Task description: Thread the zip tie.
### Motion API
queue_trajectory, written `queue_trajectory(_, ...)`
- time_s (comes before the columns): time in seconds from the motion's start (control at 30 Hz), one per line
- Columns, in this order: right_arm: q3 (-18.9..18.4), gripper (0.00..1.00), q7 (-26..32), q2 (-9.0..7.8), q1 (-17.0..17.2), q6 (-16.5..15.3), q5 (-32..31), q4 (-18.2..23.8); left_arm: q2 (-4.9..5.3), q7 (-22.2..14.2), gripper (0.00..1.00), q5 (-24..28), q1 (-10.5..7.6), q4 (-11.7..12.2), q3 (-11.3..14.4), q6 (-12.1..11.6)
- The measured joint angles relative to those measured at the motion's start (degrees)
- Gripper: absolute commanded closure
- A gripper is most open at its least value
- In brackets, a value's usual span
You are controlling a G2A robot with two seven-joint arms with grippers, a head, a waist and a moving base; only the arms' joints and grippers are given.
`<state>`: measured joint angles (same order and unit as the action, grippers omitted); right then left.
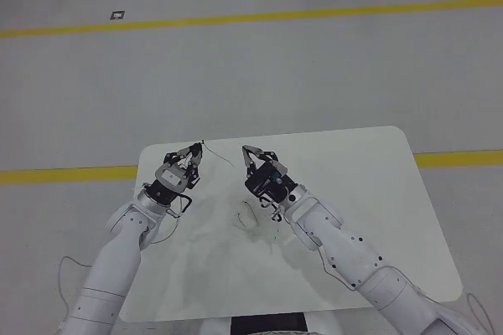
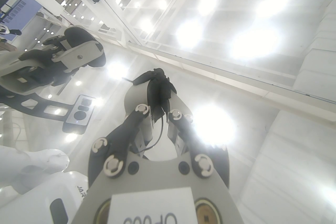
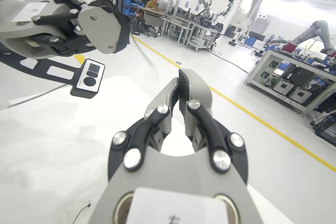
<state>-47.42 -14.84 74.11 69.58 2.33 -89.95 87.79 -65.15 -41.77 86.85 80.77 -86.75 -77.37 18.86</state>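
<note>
My left pincer (image 1: pixel 196 152) pinches the zip tie (image 3: pixel 146 57) above the bench's (image 1: pixel 386 167) far edge. The right pincer (image 1: pixel 249 152) is closed, seemingly empty, beside the tie's loose tail. A strand curves back between the left fingers, so I judge threading already done.

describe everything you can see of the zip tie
The zip tie is a thin, greyish, plastic-looking strap held in the air. The looped end is pinched in the shut left gripper. The rest slopes, slightly curved, toward the shut right gripper. Whether its free end touches that gripper is unclear, and its head can't be made out.
</note>
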Motion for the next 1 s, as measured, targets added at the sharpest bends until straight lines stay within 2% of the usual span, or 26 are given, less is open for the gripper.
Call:
queue_trajectory(0.23, -0.36, 0.98, 0.3, -0.19, 0.52, 0.17, 0.0, -0.02, 0.0, 0.0, 1.0, 0.0, 0.0, 0.0, 0.0, 0.0)
queue_trajectory(0.27, -0.67, 0.72, 0.58, -0.25, 0.63, 0.14, 0.0, -0.02, 0.0, 0.0, 1.0, 0.0, 0.0, 0.0, 0.0, 0.0)
queue_trajectory(0.3, -0.99, 0.18, 0.9, -0.33, 0.74, -0.05, 0.0, 0.05, 0.0, 0.0, 1.0, 0.0, 0.0, 0.0, 0.0, 0.0)
queue_trajectory(0.33, -1.38, 0.0, 1.31, -0.41, 0.88, -0.52, 0.09, 0.21, 0.0, 0.0, 1.0, 0.0, 0.0, 0.0, 0.0, 0.0)
queue_trajectory(0.47, -3.78, 0.0, 2.19, -0.79, 1.67, -4.09, 3.22, 1.53, 0.0, 0.0, 1.0, 0.0, 0.0, 0.0, 0.0, 0.0)
queue_trajectory(0.8, -4.34, 0.0, 2.3, -0.78, 1.91, -3.73, 3.99, 1.54, 0.0, 0.29, 1.0, -0.57, 0.0, -0.44, 0.13, -0.06)
queue_trajectory(0.9, -7.88, 0.0, 3.18, -0.92, 3.14, -5.23, 11.46, 1.95, 0.3, -1.77, 1.0, -3.21, 0.2, -0.94, -0.29, 0.58)
queue_trajectory(1.0, -11.9, 0.0, 5.19, -1.26, 4.32, -9.77, 20.77, 2.12, 0.67, -4.61, 1.0, -5.68, 0.09, -0.56, -0.57, 0.64)
